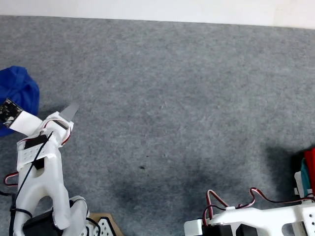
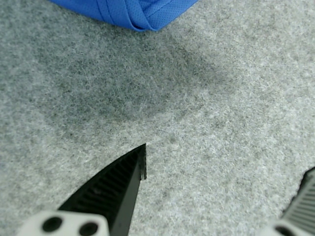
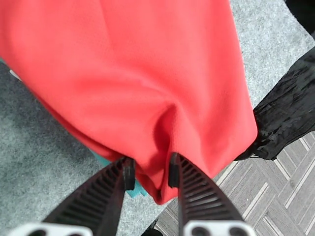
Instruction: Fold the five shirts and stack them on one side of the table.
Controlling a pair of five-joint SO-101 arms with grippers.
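Observation:
A crumpled blue shirt (image 1: 17, 93) lies at the table's left edge; its hem (image 2: 128, 10) shows in the left wrist view. My left gripper (image 2: 224, 172) hangs open over bare grey felt a short way from it, holding nothing; in the high view the left gripper (image 1: 68, 114) is just right of the blue shirt. My right gripper (image 3: 150, 173) is part open around a fold of a red shirt (image 3: 133, 73) at the table's right edge. A teal shirt (image 3: 134, 191) lies under the red one. The red shirt (image 1: 310, 167) peeks in at the far right of the high view.
The grey felt table (image 1: 172, 88) is bare across its middle and back. A black cloth (image 3: 290, 113) hangs off the table edge beside the red shirt, above a wooden floor (image 3: 275, 196). The right arm (image 1: 256, 219) lies along the front edge.

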